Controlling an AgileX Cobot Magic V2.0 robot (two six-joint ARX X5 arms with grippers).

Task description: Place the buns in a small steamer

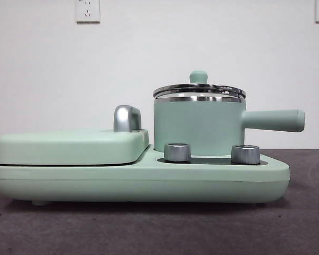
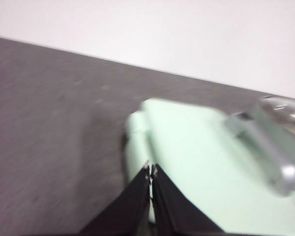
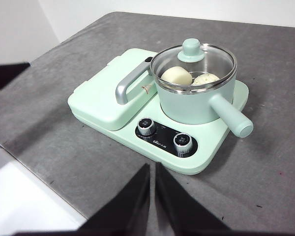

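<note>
The small steamer (image 3: 194, 101) stands on the right half of a mint-green appliance, side handle (image 3: 231, 118) pointing outward, and its glass lid with a green knob (image 3: 191, 49) is on. Through the lid I see both buns inside: a smooth one (image 3: 176, 75) and a ridged one (image 3: 206, 78). In the front view the steamer (image 1: 199, 125) shows closed, and the buns are hidden by its wall. My right gripper (image 3: 151, 169) hangs shut and empty, high and well back from the appliance. My left gripper (image 2: 151, 172) is shut and empty, well off to the left of the appliance.
The flat griddle section (image 1: 69, 146) with a chrome handle (image 1: 126, 118) fills the appliance's left half. Two metal knobs (image 1: 177, 152) (image 1: 245, 154) sit on its front panel. Grey tabletop (image 3: 265, 182) surrounds it, with the table edge (image 3: 44, 182) near the right arm. A white wall stands behind.
</note>
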